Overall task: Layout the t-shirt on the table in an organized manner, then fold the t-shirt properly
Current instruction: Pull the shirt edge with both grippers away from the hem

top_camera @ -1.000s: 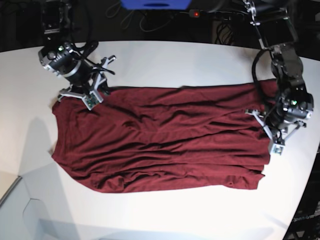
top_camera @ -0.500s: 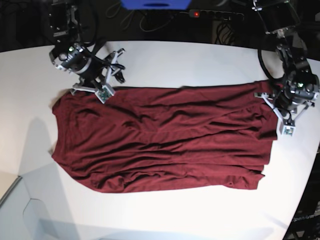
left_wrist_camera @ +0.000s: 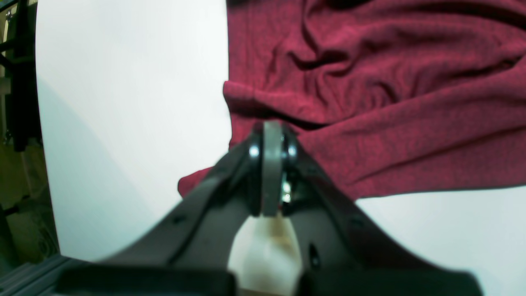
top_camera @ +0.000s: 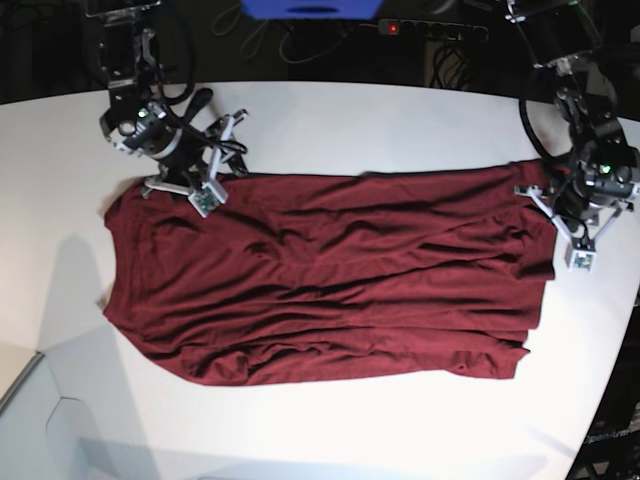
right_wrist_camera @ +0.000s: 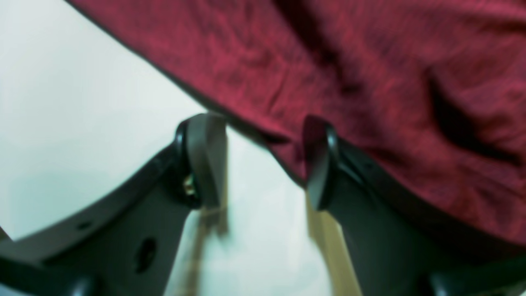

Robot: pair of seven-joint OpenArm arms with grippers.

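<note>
the base view shows the whole t-shirt (top_camera: 320, 275) spread wide and rumpled across the table (top_camera: 380, 120), an arm at each far corner. only the left wrist view shows the left gripper (left_wrist_camera: 269, 131) pinched tight, pads pressed together with no cloth between, tips over the shirt's edge. only the right wrist view shows the right gripper (right_wrist_camera: 263, 160) spread wide, straddling the hem, holding nothing.

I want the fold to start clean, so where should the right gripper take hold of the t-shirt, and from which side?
Probably the t-shirt's far hem corner beside the open right gripper. Come in from the bare table side, sliding one finger under: the edge lies flat there, with a small fold lifting between the jaws.
</note>
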